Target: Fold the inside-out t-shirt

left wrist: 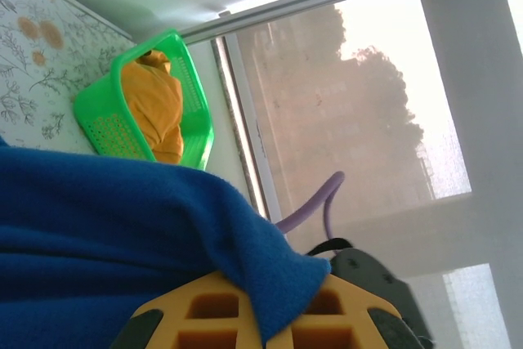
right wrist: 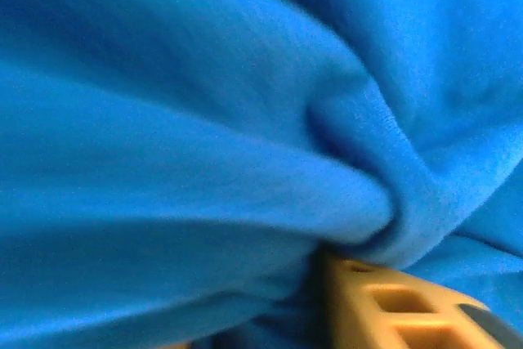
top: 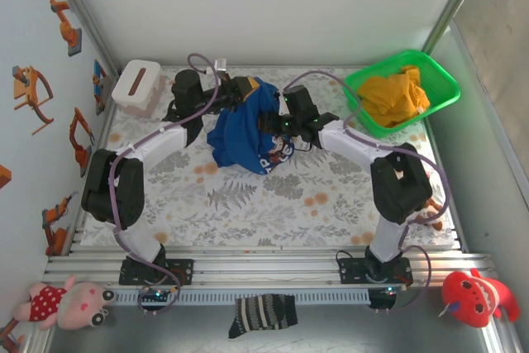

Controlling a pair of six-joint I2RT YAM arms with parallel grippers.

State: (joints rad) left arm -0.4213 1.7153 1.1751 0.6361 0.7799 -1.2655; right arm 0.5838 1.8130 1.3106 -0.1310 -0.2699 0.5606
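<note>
Left claw (top: 242, 88) clamped on the upper edge of the inside-out t-shirt (top: 240, 134). In the left wrist view a blue fold (left wrist: 122, 234) runs down between its yellow fingers (left wrist: 212, 316). The right claw (top: 277, 121) presses into the cloth from the other side. Its wrist camera shows blue fabric (right wrist: 204, 120) gathered into a tight pucker against one yellow finger (right wrist: 384, 304); whether that claw is pinched on it cannot be told.

From overhead, the shirt hangs bunched between the two claws over the far middle of the floral-patterned bench (top: 248, 204), white lettering at its lower right.

The left wrist view looks past the shirt to the green basket (left wrist: 98, 120) with the yellow-orange garment (left wrist: 155, 104), and to a purple cable (left wrist: 327, 202) against a bright window. The overhead view sets that basket (top: 450, 88) at the far right corner and a white box (top: 136, 84) at the far left.
</note>
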